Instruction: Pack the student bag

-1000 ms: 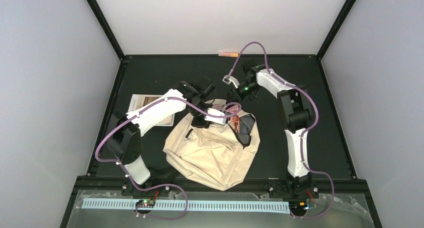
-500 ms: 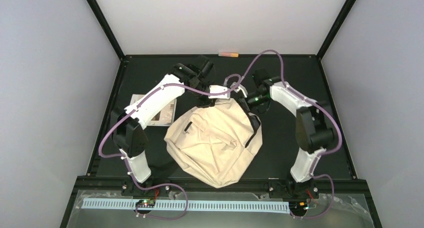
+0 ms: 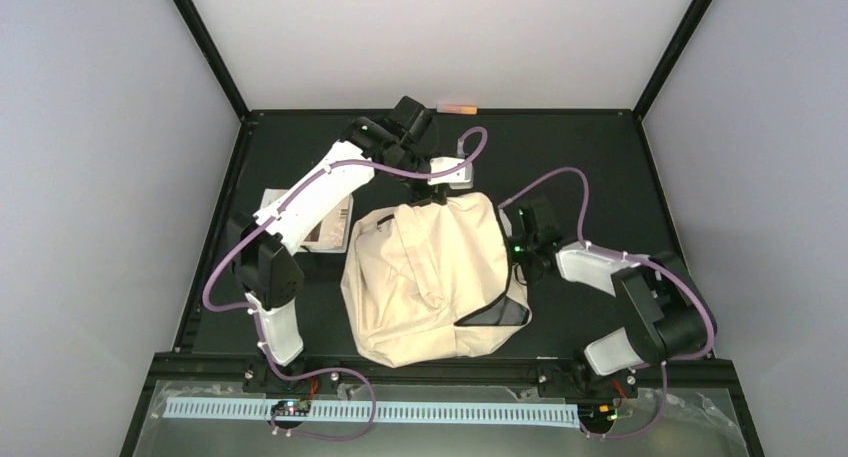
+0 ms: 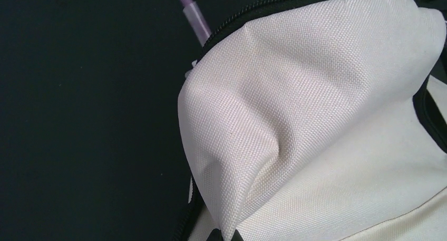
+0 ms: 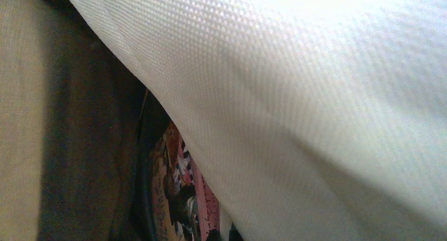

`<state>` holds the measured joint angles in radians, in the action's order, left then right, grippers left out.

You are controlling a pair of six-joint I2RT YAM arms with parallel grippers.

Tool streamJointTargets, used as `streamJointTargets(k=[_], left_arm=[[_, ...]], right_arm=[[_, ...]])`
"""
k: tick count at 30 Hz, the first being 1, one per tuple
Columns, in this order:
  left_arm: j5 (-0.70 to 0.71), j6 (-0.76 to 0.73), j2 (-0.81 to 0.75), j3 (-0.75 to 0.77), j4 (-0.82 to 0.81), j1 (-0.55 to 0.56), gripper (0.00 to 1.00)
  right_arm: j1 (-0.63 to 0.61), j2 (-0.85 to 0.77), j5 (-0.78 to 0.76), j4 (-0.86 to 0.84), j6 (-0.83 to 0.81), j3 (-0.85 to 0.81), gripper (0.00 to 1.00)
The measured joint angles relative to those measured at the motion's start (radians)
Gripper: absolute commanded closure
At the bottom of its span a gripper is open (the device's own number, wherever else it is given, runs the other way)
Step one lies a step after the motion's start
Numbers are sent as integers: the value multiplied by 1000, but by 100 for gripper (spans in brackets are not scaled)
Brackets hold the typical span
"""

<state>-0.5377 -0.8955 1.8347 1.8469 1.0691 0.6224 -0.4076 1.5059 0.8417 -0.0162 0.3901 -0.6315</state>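
One wrist view shows colourful print (image 5: 182, 199) inside bag (image 5: 316, 93).

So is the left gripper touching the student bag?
Touching. In the left wrist view, cream fabric of the student bag is pinched into a ridge between the closed jaws of the left gripper.

**Student bag (image 3: 425, 277), mid-table, far end bunched**

Large soft backpack of cream woven fabric, slumped on the dark tabletop at its centre. The cloth is creased, with a diagonal fold across the upper face. A dark zip runs along the right edge. There is black trim and a dark gap at the near right corner.
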Motion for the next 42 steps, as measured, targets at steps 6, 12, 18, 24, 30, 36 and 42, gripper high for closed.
streamJointTargets(k=[6, 12, 18, 24, 30, 36, 42], left_arm=[[-35, 9, 31, 5, -27, 23, 98], [-47, 36, 61, 63, -30, 29, 98], [-3, 60, 61, 60, -47, 29, 2], [72, 144, 61, 104, -39, 24, 1], [195, 251, 8, 114, -23, -43, 1], [284, 395, -76, 98, 29, -317, 1], [320, 467, -198, -174, 10, -709, 1]], right_arm=[[-61, -82, -200, -196, 206, 101, 98], [-139, -99, -311, -212, 237, 100, 67], [-42, -230, -427, 50, 152, 62, 26], [-2, -414, -754, 340, 33, -129, 12], [11, -640, -1182, 446, -61, -182, 11], [-1, -629, -1190, 429, -100, -270, 20], [-201, -320, -931, 257, 4, -421, 21]])
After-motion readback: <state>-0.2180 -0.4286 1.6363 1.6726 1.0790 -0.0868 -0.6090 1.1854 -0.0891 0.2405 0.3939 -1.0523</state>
